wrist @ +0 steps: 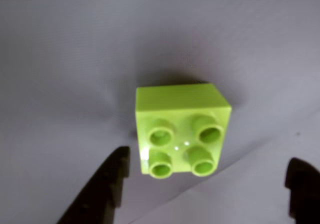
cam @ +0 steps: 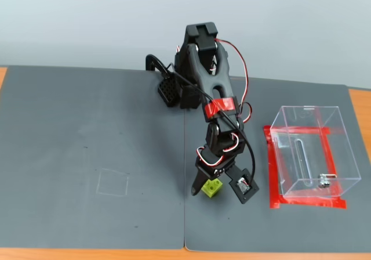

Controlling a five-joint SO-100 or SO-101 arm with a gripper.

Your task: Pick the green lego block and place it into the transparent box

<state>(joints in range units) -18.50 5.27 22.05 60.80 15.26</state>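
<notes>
The green lego block point(wrist: 182, 129) is a small lime-green brick with four round studs. It sits on the dark grey mat, and in the fixed view point(cam: 212, 187) it lies between my fingers. My gripper point(wrist: 210, 184) point(cam: 217, 195) is open, one black finger point(wrist: 107, 186) to the block's left and the other point(wrist: 302, 184) well to its right, neither touching it. The transparent box point(cam: 310, 152) stands to the right on a red-taped patch, empty, with a small metal fitting point(cam: 324, 181) at its base.
The dark grey mat point(cam: 93, 173) covers the table, with a seam running down the middle and a faint square outline point(cam: 113, 183) at the left. The arm's base point(cam: 174, 89) stands at the back centre. Orange table edge shows in front.
</notes>
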